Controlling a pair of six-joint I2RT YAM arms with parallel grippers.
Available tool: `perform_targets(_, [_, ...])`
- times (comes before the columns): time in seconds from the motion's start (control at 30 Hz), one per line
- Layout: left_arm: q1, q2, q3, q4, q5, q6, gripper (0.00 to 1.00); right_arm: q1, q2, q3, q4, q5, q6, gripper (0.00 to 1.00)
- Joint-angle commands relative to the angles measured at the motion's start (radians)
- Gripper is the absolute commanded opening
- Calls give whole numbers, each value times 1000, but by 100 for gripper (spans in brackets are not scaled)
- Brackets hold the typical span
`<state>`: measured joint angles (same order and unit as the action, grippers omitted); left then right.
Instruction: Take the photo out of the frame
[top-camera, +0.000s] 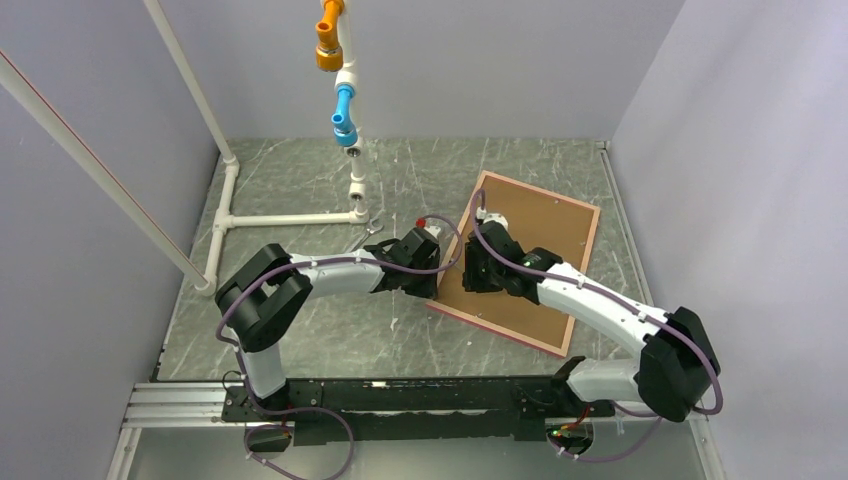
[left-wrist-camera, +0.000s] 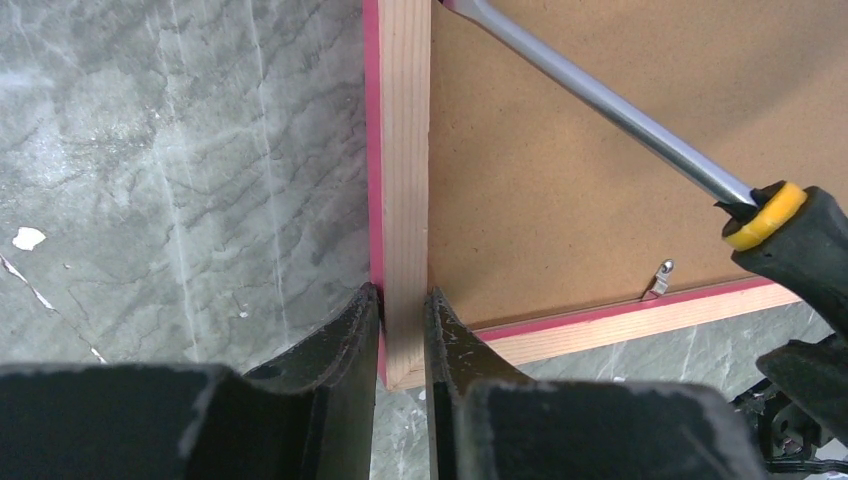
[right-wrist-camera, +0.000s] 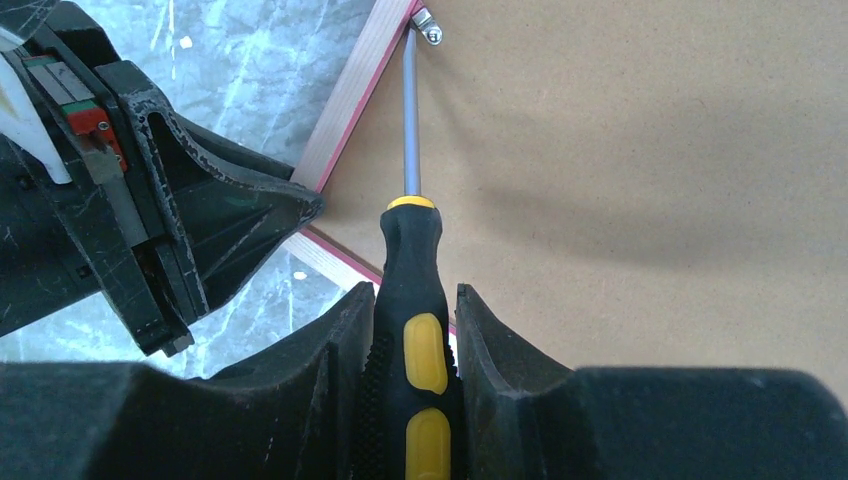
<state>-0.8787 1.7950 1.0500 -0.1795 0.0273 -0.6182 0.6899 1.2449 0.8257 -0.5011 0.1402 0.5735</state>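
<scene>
The pink-red frame (top-camera: 583, 276) lies face down on the table, its brown backing board (top-camera: 545, 225) up. The photo is hidden under the board. My left gripper (top-camera: 436, 268) is shut on the frame's left rail (left-wrist-camera: 404, 200) near its near corner. My right gripper (top-camera: 478, 262) is shut on a black and yellow screwdriver (right-wrist-camera: 418, 330). The screwdriver's shaft (right-wrist-camera: 410, 120) reaches to a small metal retaining clip (right-wrist-camera: 428, 26) at the board's edge. The same screwdriver (left-wrist-camera: 700, 170) shows in the left wrist view, and another clip (left-wrist-camera: 659, 277) sits on the bottom rail.
A white pipe structure (top-camera: 290, 217) stands at the back left with blue (top-camera: 344, 112) and orange (top-camera: 328, 40) fittings above it. A spanner (top-camera: 366, 232) lies by the pipe's foot. Grey walls close in on the left, back and right.
</scene>
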Motion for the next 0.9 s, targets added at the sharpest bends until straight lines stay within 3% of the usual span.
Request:
perform_targets(0.0, [-8,9,-21,0,21,-13,6,29,46,72,-38,210,49,0])
perform_targets(0.57, [-13,12,-92,50,43,-79,5,76,163,187,-182,481,145,0])
perform_targets(0.73, [-14,-14,-99,58,53,-68,5,67,62,171,-150,428,108,0])
perform_targets(0.87, [-12,-44,-85,64,86,-49,7,15,-81,101,-71,260,39,0])
